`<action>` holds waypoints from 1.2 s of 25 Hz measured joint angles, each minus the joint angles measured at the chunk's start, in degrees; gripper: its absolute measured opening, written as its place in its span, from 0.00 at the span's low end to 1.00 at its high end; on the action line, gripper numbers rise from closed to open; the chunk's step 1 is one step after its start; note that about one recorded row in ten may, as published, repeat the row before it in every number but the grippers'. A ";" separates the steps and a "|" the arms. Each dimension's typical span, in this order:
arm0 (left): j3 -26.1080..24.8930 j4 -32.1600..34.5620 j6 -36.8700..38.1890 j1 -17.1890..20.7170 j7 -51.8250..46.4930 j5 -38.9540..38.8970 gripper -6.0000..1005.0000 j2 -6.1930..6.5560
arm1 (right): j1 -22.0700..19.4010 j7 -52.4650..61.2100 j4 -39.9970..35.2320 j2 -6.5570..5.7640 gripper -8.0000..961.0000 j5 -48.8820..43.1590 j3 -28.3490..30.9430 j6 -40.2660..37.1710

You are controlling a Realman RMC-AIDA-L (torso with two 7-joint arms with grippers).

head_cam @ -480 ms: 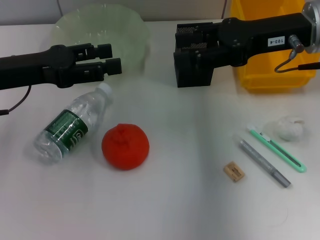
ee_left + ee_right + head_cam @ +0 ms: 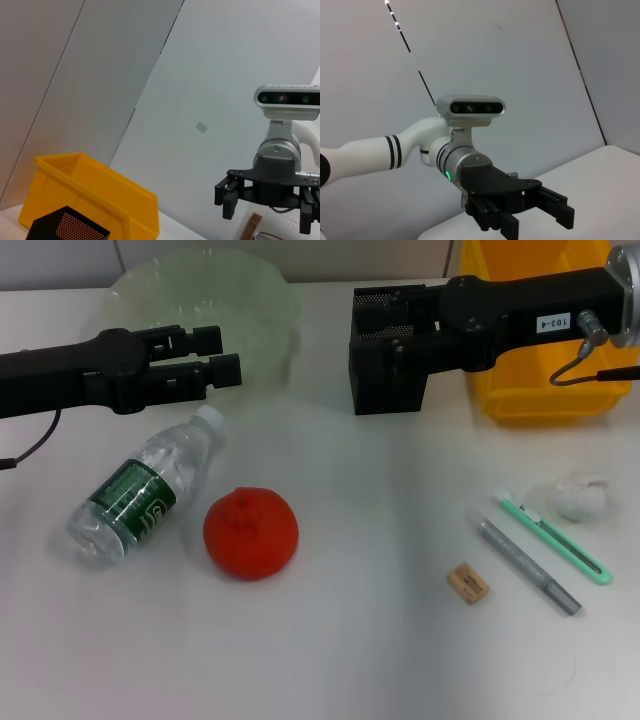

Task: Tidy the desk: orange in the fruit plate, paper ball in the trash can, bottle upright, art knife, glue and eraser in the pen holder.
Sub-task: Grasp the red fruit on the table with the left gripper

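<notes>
Left hand point(image 2: 228, 354) released, fingers apart, hovering well above the cap end of the bottle point(image 2: 142, 488), which lies flat on the surface point(image 2: 360, 640); orange point(image 2: 251, 533) beyond it. Right hand point(image 2: 385, 332) over the pen holder point(image 2: 385, 380), open and empty

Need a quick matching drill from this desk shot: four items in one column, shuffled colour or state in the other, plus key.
Items:
1. bottle
2. orange
3. art knife
4. eraser

Descriptions:
A. green, slim, lying next to the grey glue stick
B. small tan block, nearest the front edge
C. clear with green label, lying on its side
D. round, red-orange, beside the bottle

Pairs: 1-C, 2-D, 3-A, 4-B
</notes>
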 joint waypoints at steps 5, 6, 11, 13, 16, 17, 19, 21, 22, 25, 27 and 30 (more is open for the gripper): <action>-0.03 0.00 -0.09 -0.02 -0.02 0.00 0.75 0.05 | -0.06 -0.02 0.11 0.12 0.79 0.00 0.19 0.13; -0.21 0.01 -0.46 -0.02 -0.40 0.00 0.75 0.06 | -0.09 -0.06 0.10 0.17 0.79 0.00 0.30 0.19; -0.76 6.91 -4.84 0.54 -9.76 4.56 0.75 0.32 | -2.11 -3.50 0.09 0.58 0.79 3.97 4.29 0.52; -0.88 11.17 -5.18 0.81 -13.71 7.69 0.75 0.04 | -3.76 -5.71 0.31 0.59 0.79 7.31 6.06 0.63; -0.92 15.72 -5.52 0.92 -17.10 10.52 0.74 -0.27 | -6.36 -9.01 1.56 0.61 0.79 12.47 8.73 0.74; -0.92 17.06 -5.58 0.93 -18.07 11.41 0.74 -0.33 | -7.06 -9.90 2.16 0.60 0.79 13.92 9.47 0.75; -0.91 18.74 -5.43 0.77 -19.25 12.56 0.74 -0.35 | -8.56 -11.87 3.78 0.53 0.79 17.44 11.07 0.78; -0.83 20.21 -4.76 0.37 -19.98 13.39 0.74 -0.37 | -9.91 -13.51 5.32 0.40 0.79 20.33 12.47 0.78; -0.79 20.58 -4.26 0.17 -20.10 13.43 0.74 -0.37 | -10.48 -14.04 5.88 0.33 0.79 21.30 13.11 0.82; -0.55 21.25 -1.52 -1.03 -20.65 13.80 0.74 -0.35 | -11.74 -14.95 6.78 0.25 0.79 22.75 15.34 0.94; -0.25 21.47 0.51 -2.00 -21.40 15.59 0.74 -0.34 | -12.27 -15.03 6.86 0.25 0.79 22.83 16.56 0.99; -0.14 22.27 2.19 -3.24 -22.43 20.81 0.74 -1.05 | -12.75 -15.04 6.89 0.34 0.79 22.86 17.40 1.43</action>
